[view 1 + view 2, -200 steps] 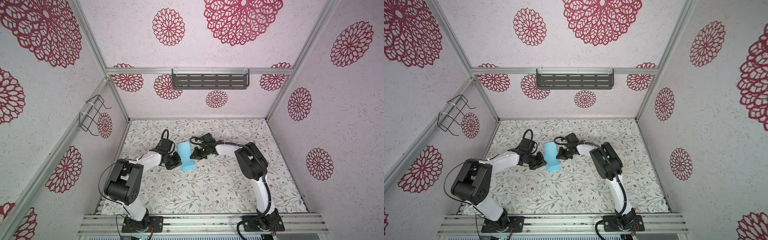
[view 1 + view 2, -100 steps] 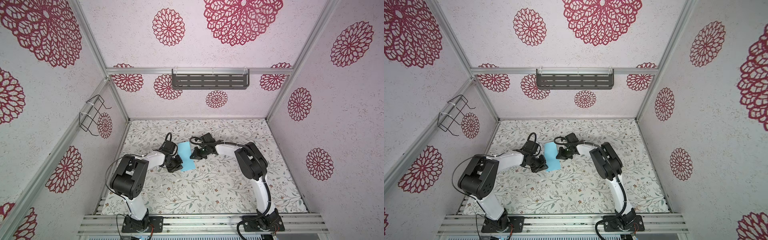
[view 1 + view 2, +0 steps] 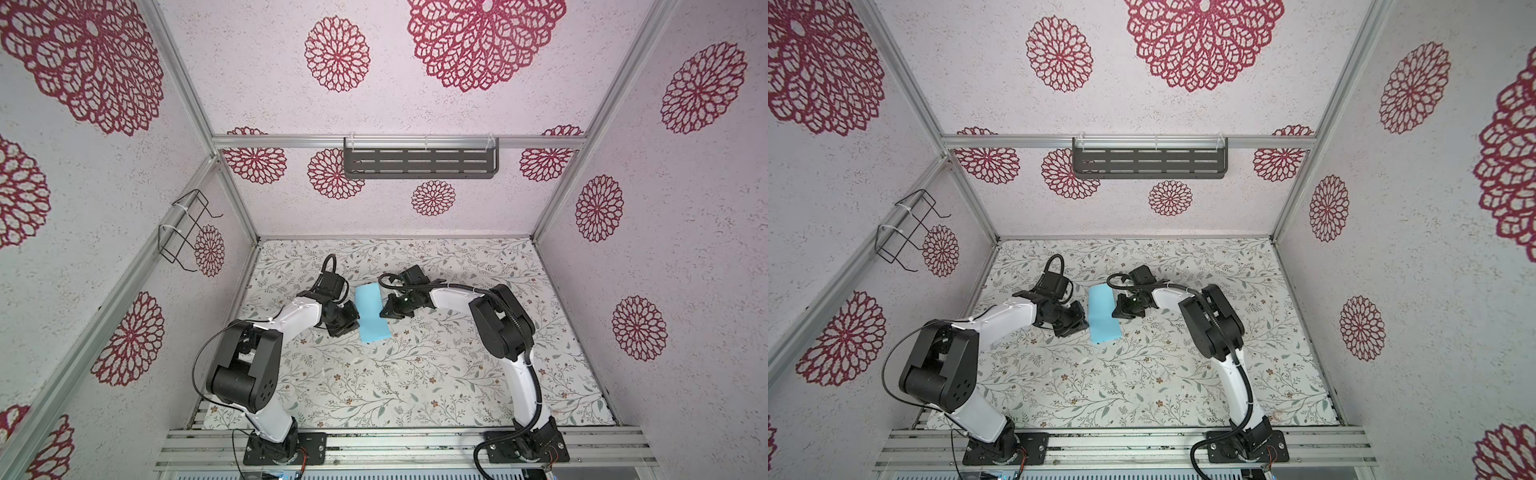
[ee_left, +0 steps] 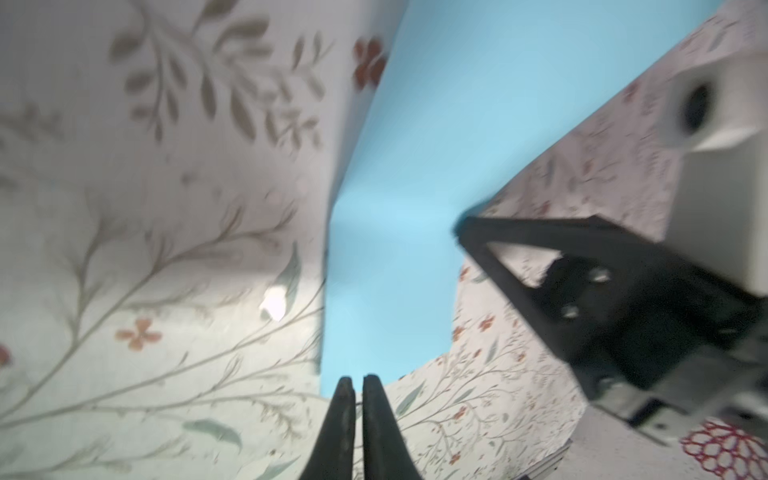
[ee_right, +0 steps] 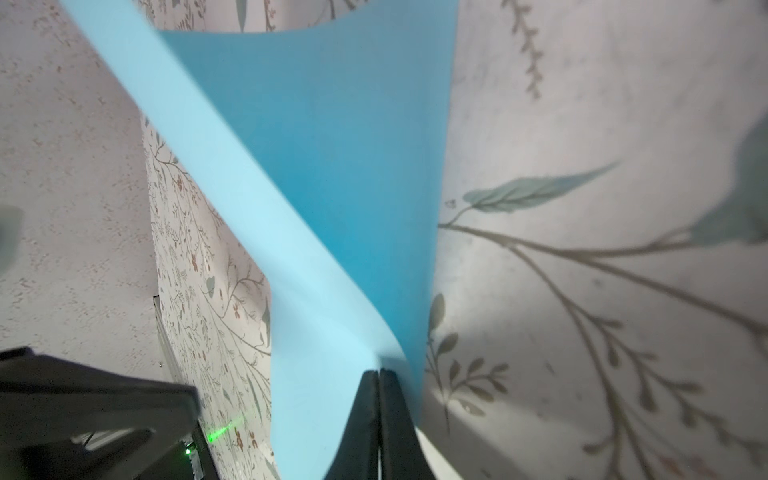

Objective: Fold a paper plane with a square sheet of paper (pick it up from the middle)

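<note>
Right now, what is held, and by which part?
The square sheet of paper: right gripper pinches its right edge, left gripper holds nothing.

Left elbow block [image 3: 245,365]: half a second back I saw it swung in toward the middle; now it's out again, about where it sat a second ago. Left gripper [image 3: 345,326] went with it: it had crept further over the square sheet of paper [image 3: 371,311], now back at the sheet's left edge. Sheet's lower part shows fuller again.
</note>
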